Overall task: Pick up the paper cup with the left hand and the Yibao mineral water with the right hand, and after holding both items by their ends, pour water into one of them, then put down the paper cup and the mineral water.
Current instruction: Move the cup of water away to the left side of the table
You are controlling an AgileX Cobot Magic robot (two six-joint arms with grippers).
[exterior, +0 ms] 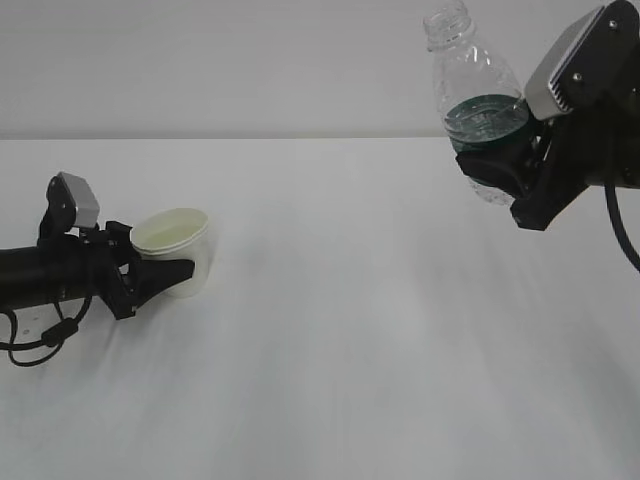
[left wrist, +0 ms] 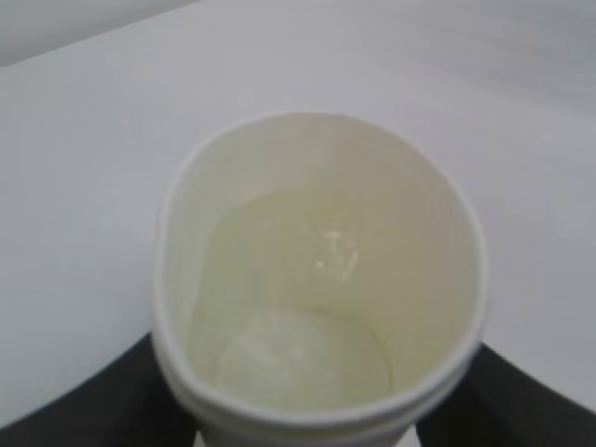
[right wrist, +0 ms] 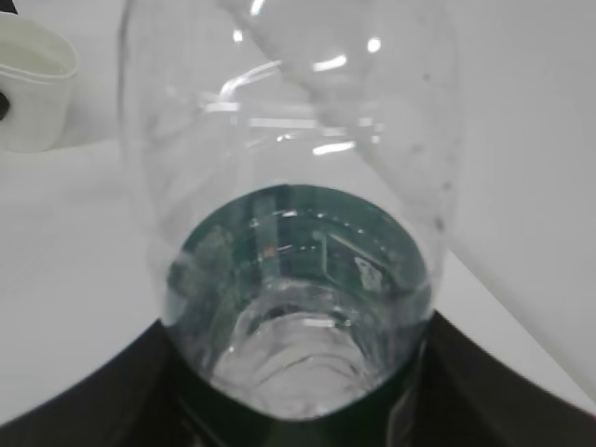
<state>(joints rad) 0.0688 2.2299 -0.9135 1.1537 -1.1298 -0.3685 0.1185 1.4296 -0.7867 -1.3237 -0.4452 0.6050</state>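
The white paper cup (exterior: 172, 250) is at the left, low over the table, and my left gripper (exterior: 160, 278) is shut on its lower part. In the left wrist view the cup (left wrist: 321, 270) fills the frame, with clear liquid pooled inside and a black finger (left wrist: 88, 400) on either side of it. The Yibao mineral water (exterior: 475, 90) hangs high at the upper right, its capless neck up and leaning a little left. My right gripper (exterior: 500, 172) is shut on it around the green label. The bottle (right wrist: 289, 186) hides most of the right wrist view, where the cup (right wrist: 33, 84) shows far left.
The white table (exterior: 350, 330) runs bare between the two arms, about half the view's width. A pale wall stands behind the table's far edge. Black cables (exterior: 620, 230) hang under the left arm (exterior: 40, 335) and beside the right arm.
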